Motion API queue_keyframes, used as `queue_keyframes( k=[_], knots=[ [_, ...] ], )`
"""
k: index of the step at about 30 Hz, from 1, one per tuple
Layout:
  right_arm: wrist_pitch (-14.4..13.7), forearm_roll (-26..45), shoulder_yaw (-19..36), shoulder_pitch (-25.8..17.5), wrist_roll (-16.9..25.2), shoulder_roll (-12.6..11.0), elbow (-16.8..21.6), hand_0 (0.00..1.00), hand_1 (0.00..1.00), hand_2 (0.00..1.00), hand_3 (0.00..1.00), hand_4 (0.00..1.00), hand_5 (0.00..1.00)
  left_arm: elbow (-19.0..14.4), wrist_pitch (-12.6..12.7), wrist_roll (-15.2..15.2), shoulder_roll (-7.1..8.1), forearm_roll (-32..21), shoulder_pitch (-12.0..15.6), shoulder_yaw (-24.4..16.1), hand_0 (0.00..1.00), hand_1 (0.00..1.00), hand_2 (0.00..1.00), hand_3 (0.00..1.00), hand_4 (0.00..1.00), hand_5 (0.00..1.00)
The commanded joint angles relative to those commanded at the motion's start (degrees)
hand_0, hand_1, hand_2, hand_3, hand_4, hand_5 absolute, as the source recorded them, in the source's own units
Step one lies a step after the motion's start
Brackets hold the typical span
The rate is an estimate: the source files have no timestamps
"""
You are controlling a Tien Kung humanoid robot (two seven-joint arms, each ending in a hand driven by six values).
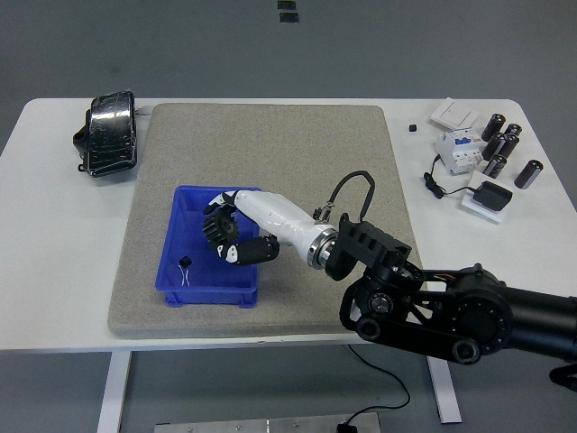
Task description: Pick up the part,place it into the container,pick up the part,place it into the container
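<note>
The right hand (233,233) reaches into the blue container (209,247), its fingers curled around a black toothed part (218,230) held over the container's middle. Another small black part (185,263) lies on the container's floor, left of the hand.

Single head view — high, looking forward and down, over white table (54,271)
</note>
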Motion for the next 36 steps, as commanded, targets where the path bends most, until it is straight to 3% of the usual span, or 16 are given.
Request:
queue_keyframes(
  k=[2,3,8,14,15,18,20,21,25,29,36],
  knots=[
    [0.44,0.20,0.03,-0.01,0.02,0.00,-0.13,0.812,0.837,0.848,0.890,0.761,0.256,-0.01,-0.02,0.02,0.01,0.06,0.01,-0.04,0.651,0.652,0.606,0.536,0.644,0.659],
    [0.52,0.31,0.04,-0.03,0.08,0.00,-0.17,0.832,0.856,0.888,0.919,0.822,0.282,-0.03,-0.04,0.05,0.00,0.09,0.03,-0.07,0.651,0.653,0.605,0.536,0.645,0.659],
    [0.08,0.74,0.43,-0.32,0.50,-0.07,-0.28,0.832,0.856,0.888,0.919,0.822,0.282,-0.05,-0.03,0.08,-0.05,0.10,0.05,-0.12,0.651,0.653,0.605,0.536,0.645,0.659],
    [-3.11,1.17,4.33,-1.76,1.58,-1.08,0.03,0.820,0.853,0.882,0.907,0.841,0.299,-0.05,-0.04,0.06,-0.10,0.13,0.05,-0.14,0.651,0.653,0.604,0.536,0.642,0.657],
    [-3.68,0.38,5.23,-2.00,1.17,-1.38,0.16,0.767,0.799,0.816,0.853,0.812,0.306,-0.05,-0.05,0.05,-0.11,0.12,0.05,-0.14,0.651,0.652,0.602,0.534,0.636,0.656],
    [-4.86,-4.97,8.15,-2.53,-2.08,-2.53,-0.63,0.767,0.799,0.816,0.853,0.812,0.306,-0.04,-0.07,0.03,-0.18,0.12,0.05,-0.16,0.651,0.652,0.602,0.534,0.636,0.656],
    [-4.18,-9.41,9.82,-2.80,-4.62,-3.49,-2.32,0.767,0.799,0.816,0.853,0.812,0.306,-0.01,-0.04,-0.07,-0.21,-0.04,0.04,-0.07,0.651,0.652,0.602,0.534,0.636,0.656],
    [-3.29,-11.31,10.25,-2.86,-5.81,-4.15,-3.24,0.642,0.730,0.790,0.806,0.787,0.292,-0.01,-0.03,-0.07,-0.22,-0.06,0.05,-0.06,0.651,0.653,0.601,0.534,0.628,0.650],
    [0.40,-19.03,9.27,-2.73,-10.65,-6.27,-6.82,0.642,0.730,0.790,0.806,0.787,0.292,-0.07,0.09,-0.02,-0.17,-0.08,0.14,-0.07,0.651,0.653,0.601,0.534,0.628,0.650],
    [1.99,-23.27,6.71,-2.46,-12.07,-5.79,-9.79,0.618,0.723,0.788,0.807,0.778,0.289,-0.03,0.05,-0.12,-0.15,0.00,0.05,-0.12,0.651,0.652,0.600,0.532,0.624,0.646],
    [2.91,-23.16,2.64,-1.93,-12.07,-4.55,-12.32,0.610,0.714,0.788,0.809,0.761,0.276,0.04,0.13,-0.32,-0.17,-0.08,-0.18,-0.03,0.649,0.652,0.601,0.531,0.621,0.643]
  ],
)
